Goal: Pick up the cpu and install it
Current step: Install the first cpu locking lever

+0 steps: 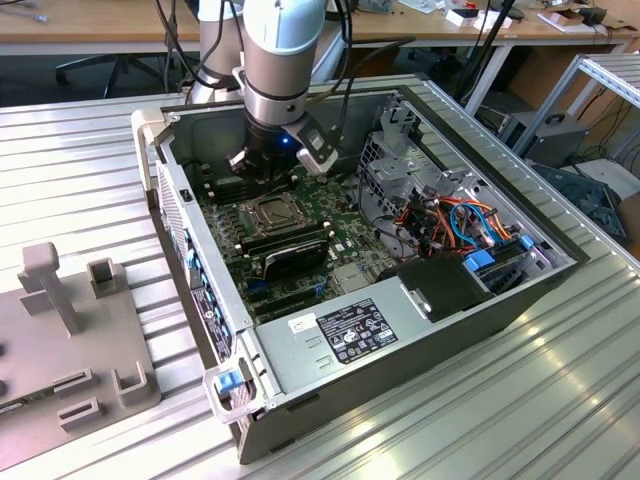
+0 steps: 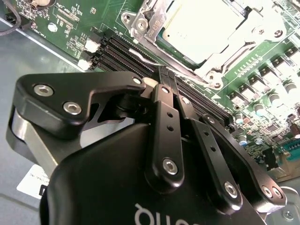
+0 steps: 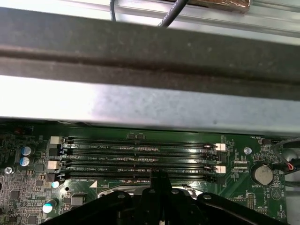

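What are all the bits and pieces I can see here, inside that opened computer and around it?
Computer case: one, grey metal, open, lying on the ribbed metal table.
Motherboard: one, green, inside the case.
Cpu: one, silver-grey, lying in its metal-framed socket.
Empty memory slots: four, black, beside the socket.
Power supply: one, grey, along the case's near edge.
Cables: several, orange and blue, at the exterior view's right.
Holder block: one, grey, at the exterior view's left.
Gripper: one, black, fingers together, above the memory slots.

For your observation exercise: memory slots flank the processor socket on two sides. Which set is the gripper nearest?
The empty slots, right at the gripper tips; the other set holds black memory sticks.
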Robot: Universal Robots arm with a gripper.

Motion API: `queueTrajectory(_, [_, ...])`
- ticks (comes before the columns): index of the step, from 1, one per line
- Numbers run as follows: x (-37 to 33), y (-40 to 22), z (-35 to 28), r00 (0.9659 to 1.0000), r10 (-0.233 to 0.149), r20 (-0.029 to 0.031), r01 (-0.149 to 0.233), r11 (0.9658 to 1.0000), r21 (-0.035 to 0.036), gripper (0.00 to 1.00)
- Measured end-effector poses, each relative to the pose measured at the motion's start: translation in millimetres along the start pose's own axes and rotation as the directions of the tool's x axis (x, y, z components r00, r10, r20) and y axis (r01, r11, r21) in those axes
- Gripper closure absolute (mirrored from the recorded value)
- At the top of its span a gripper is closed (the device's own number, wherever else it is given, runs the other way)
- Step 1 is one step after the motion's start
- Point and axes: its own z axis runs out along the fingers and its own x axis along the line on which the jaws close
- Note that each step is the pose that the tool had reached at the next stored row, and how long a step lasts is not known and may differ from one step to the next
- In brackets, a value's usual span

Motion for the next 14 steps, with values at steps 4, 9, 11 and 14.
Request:
queueTrajectory(4, [-0.4,-0.5,1.1,1.0000,0.000,0.0001,0.000,1.0000,0.0000,0.89])
queueTrajectory(9, [-0.4,-2.0,2.9,1.0000,0.000,0.0001,0.000,1.0000,0.0000,0.89])
queueTrajectory(11, [-0.6,-2.5,4.2,1.0000,0.000,0.0001,0.000,1.0000,0.0000,0.89])
queueTrajectory(14, [-0.9,-2.9,6.2,1.0000,0.000,0.0001,0.000,1.0000,0.0001,0.89])
